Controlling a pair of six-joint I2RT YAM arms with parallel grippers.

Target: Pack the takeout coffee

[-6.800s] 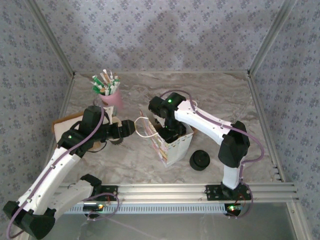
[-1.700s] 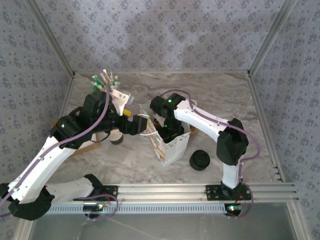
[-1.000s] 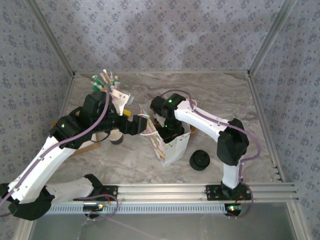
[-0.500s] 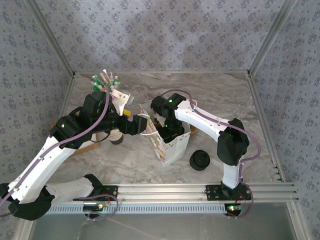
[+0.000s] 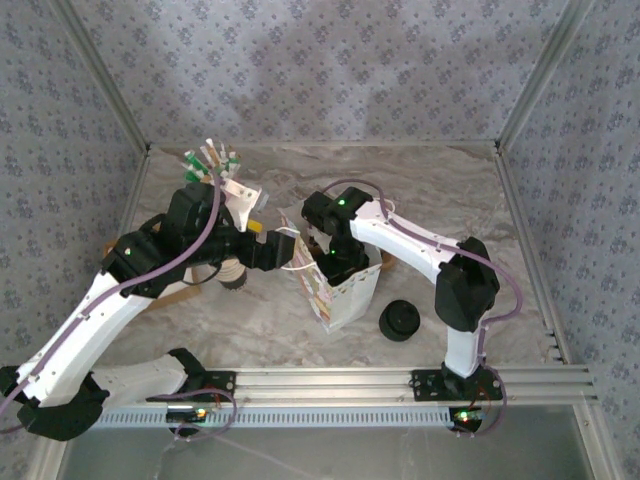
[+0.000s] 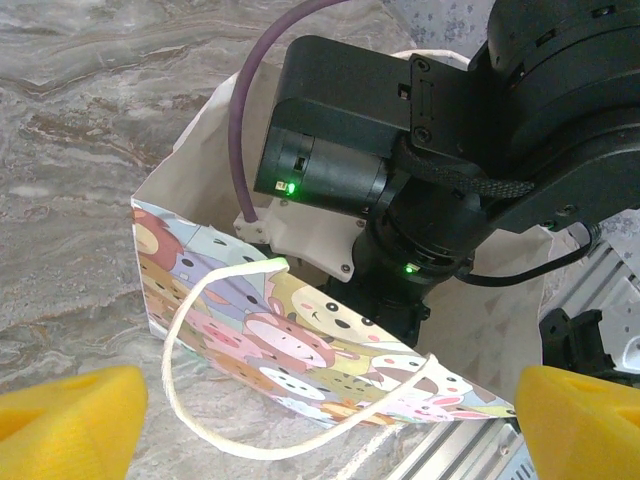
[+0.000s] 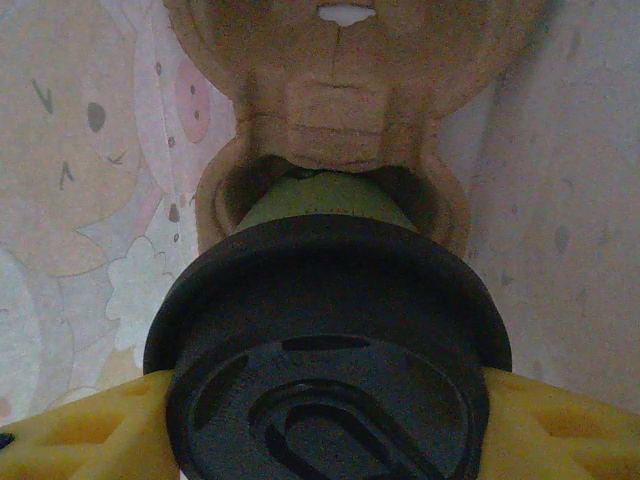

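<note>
The takeout coffee (image 7: 330,340) is a dark green cup under a round black lid, deep inside the cartoon-printed paper bag (image 5: 345,295). Its base sits in a well of a brown pulp holder (image 7: 335,100) at the bag's bottom. My right gripper (image 7: 325,425) reaches down into the bag (image 6: 300,340) and is opening around the cup, one yellow finger (image 7: 80,430) at each side of the lid. My left gripper (image 6: 330,425) is open at the bag's left rim. The bag's white cord handle (image 6: 200,410) loops loosely between its yellow pads (image 6: 70,415).
A stack of black lids (image 5: 400,320) stands on the marble table right of the bag. A pink cup of sachets (image 5: 212,165) is at the back left. A cardboard tray (image 5: 118,250) lies under the left arm. The right arm (image 6: 430,150) fills the bag's mouth.
In the last second nothing has visibly moved. Since the oldest frame, my left arm has lifted and swung right to the bag's handle, and the bag's rim has shifted slightly.
</note>
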